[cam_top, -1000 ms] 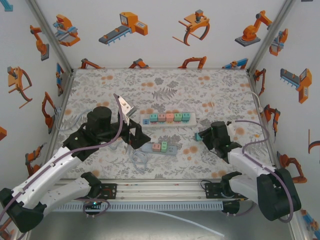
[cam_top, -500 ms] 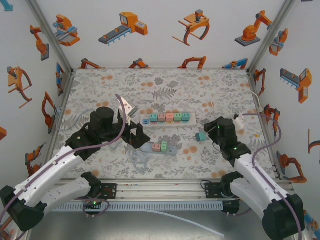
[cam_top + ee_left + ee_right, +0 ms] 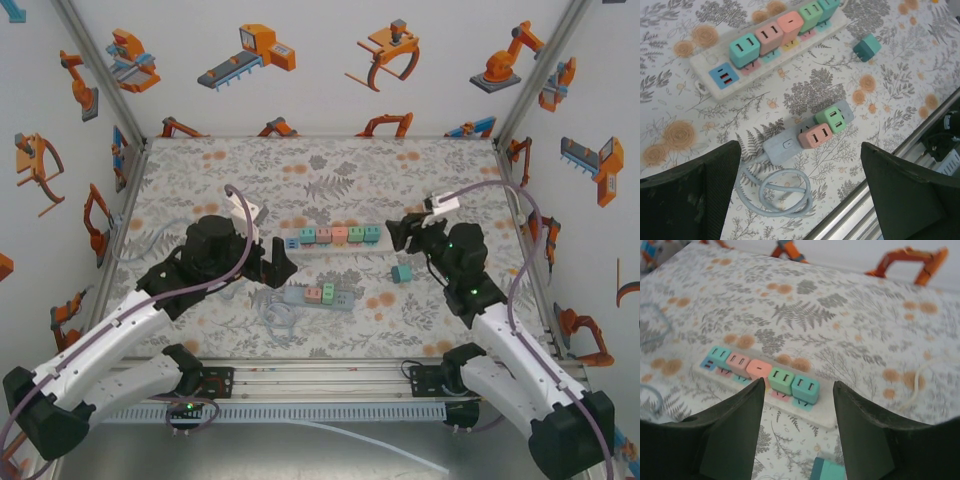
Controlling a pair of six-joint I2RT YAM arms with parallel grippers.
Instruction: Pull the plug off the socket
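Note:
A white socket strip [image 3: 291, 243] lies mid-table with a row of several plugs [image 3: 339, 235] in teal, pink, orange and green. In front of it a small grey socket strip [image 3: 296, 295] carries a pink plug [image 3: 815, 136] and a green plug [image 3: 834, 119]. One loose teal plug [image 3: 402, 272] lies on the table by itself. My right gripper [image 3: 400, 235] hovers open just right of the white strip, and its wrist view shows the row of plugs [image 3: 781, 380] between the fingers [image 3: 735, 435]. My left gripper [image 3: 275, 265] is open wide above the grey strip [image 3: 782, 145].
The grey strip's cable is coiled in a loop [image 3: 780, 192] toward the table's front rail [image 3: 880, 190]. A white cable [image 3: 920, 380] lies at the right side of the floral mat. The enclosure's walls close in the sides and back.
My right gripper has opened, left the teal plug on the table, and risen toward the right end of the white strip. My left arm has shifted slightly right and lower.

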